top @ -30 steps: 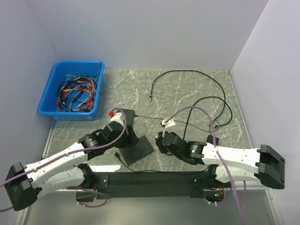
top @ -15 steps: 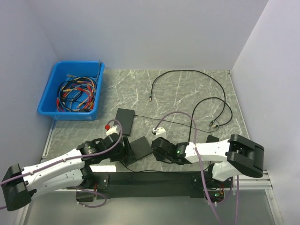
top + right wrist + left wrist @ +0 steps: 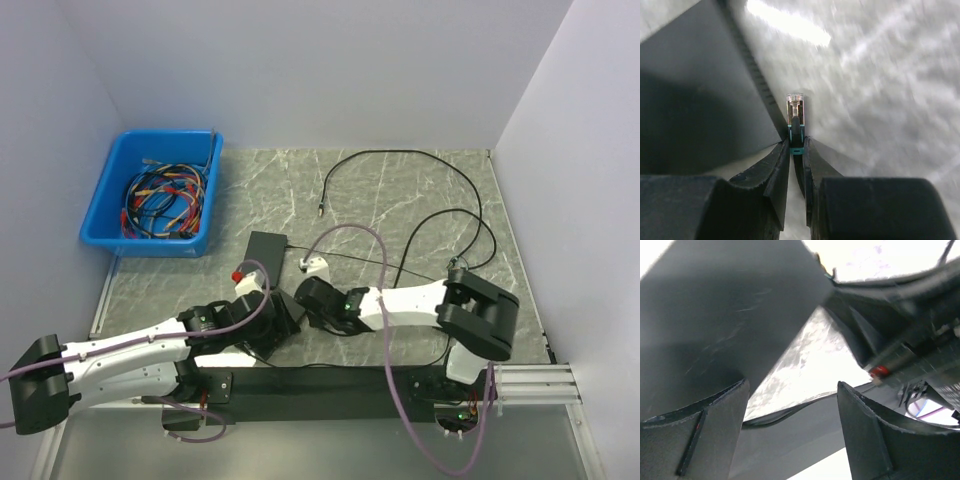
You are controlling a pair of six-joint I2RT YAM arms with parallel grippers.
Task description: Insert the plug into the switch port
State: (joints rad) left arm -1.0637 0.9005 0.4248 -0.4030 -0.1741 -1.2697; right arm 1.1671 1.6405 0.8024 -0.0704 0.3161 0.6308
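Plug [image 3: 795, 107] in right pincer [image 3: 796, 142], long axis along fingers [image 3: 777, 165], tip forward beside switch [image 3: 700, 100]; left pincer [image 3: 790, 385] wide

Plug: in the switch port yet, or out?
Out. The right gripper pinches the plug, whose clear tip shows bare beside the switch.

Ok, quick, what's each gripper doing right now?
Left gripper: open, holding nothing.
Right gripper: closed on the plug.
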